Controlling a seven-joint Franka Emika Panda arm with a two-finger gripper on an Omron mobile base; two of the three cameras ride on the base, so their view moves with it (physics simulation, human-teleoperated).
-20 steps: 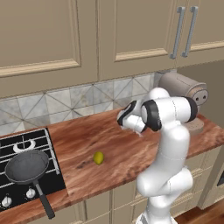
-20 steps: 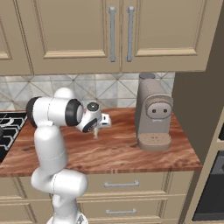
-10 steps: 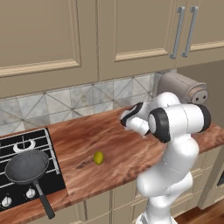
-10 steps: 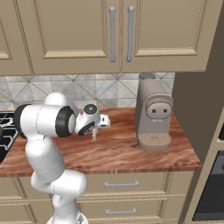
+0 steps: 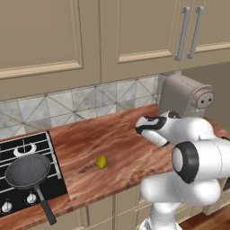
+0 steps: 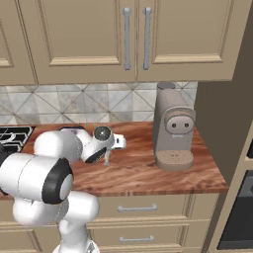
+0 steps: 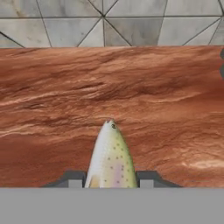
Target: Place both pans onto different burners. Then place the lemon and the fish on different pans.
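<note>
In the hand view my gripper (image 7: 110, 178) is shut on the fish (image 7: 110, 153), a speckled silvery fish whose head points away over the wooden counter. The left base view has the gripper (image 5: 144, 129) above the counter's middle, right of the lemon (image 5: 101, 162), a small yellow-green fruit lying on the wood. A black pan (image 5: 28, 170) sits on the front burner of the hob, handle toward the counter edge. Behind it, a rear burner (image 5: 22, 150) is bare. In the right base view the gripper (image 6: 106, 157) hangs over the counter.
A beige coffee machine (image 5: 184, 94) (image 6: 173, 128) stands at the counter's right end against the tiled wall. Wall cabinets hang above. The hob (image 6: 12, 136) lies far left of the hand, with open wood between.
The arm's elbow has swung forward and to the right, toward the cameras. The hand has shifted slightly right over the counter, with the fish still held. Lemon and pan have not moved.
</note>
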